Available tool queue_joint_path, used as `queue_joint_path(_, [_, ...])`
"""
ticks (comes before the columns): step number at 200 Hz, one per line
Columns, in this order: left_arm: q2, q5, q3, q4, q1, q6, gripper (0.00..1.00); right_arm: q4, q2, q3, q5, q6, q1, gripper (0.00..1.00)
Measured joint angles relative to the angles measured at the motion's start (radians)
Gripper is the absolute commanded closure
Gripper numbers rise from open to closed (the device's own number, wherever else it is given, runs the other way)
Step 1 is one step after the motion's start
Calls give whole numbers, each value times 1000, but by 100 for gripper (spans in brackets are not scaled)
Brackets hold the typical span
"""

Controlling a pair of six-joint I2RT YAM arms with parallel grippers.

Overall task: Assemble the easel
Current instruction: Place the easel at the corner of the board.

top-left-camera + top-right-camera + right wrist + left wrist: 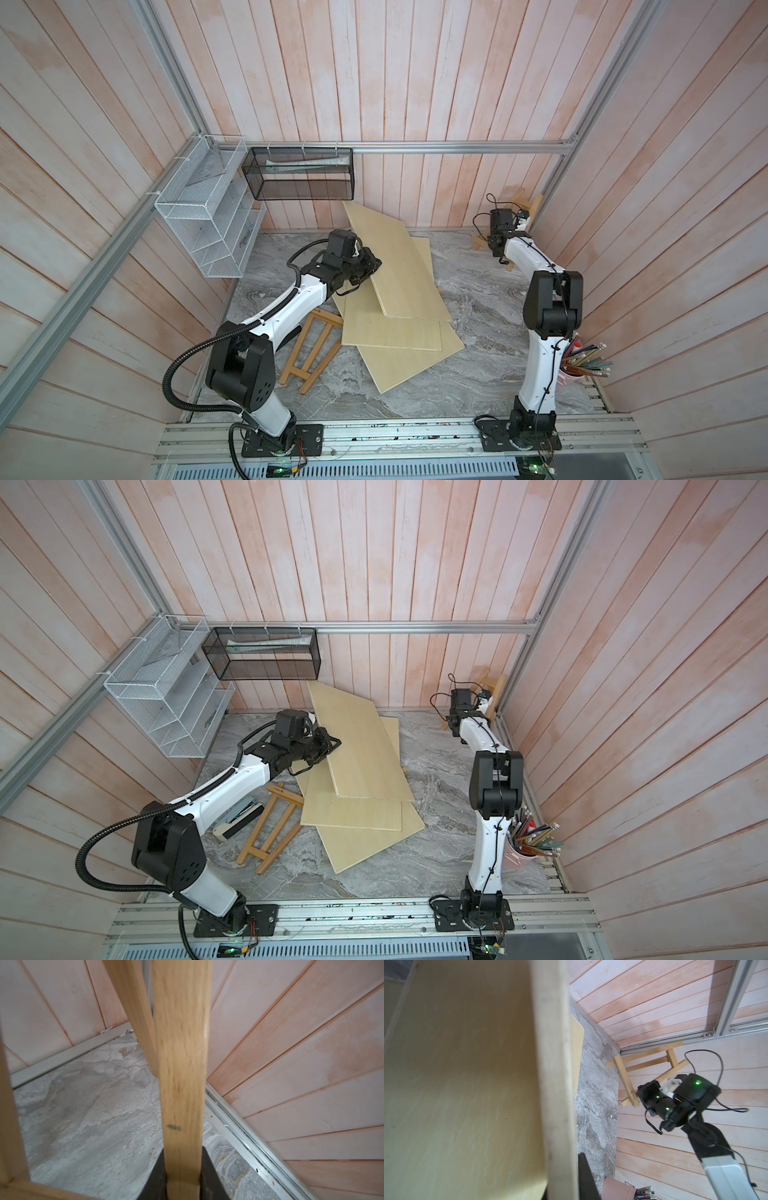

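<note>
**A:** Where's the easel [624, 1076]?

**B:** In the far right corner of the marble table [478, 353], tilted, close to the wall [623, 187]. The right gripper [182, 1178] is clamped on one of its slats.

**A:** And the left gripper [371, 266]?

**B:** It's pinching the edge of the top plywood board [399, 266], which is tilted up off the board stack [395, 332]. I'd say the board is going onto the easel. Next, keep it held up while the right gripper lets go of the frame, then release the board.
</note>
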Motion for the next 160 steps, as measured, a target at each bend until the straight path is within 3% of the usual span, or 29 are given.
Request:
queue_joint_path(22, [0, 0, 0, 0, 0, 0, 100, 55, -10, -92, 36, 18, 76, 100])
queue_joint_path(44, [0, 0, 3, -5, 0, 0, 100, 97, -13, -129, -11, 76, 126, 100])
queue_joint_path(88, [3, -13, 37, -53, -11, 0, 100, 108, -11, -144, -145, 166, 112, 100])
queue_joint_path(121, [18, -23, 76, -92, -18, 0, 100, 142, -40, -183, -237, 216, 85, 65])
queue_joint_path(133, [23, -27, 87, -103, -20, 0, 100, 137, -65, -221, -309, 240, 77, 47])
queue_joint_path(143, [28, -30, 99, -114, -22, 0, 100, 136, -86, -265, -352, 250, 78, 40])
queue_joint_path(160, [35, -37, 117, -132, -24, 0, 100, 141, -147, -333, -419, 269, 80, 36])
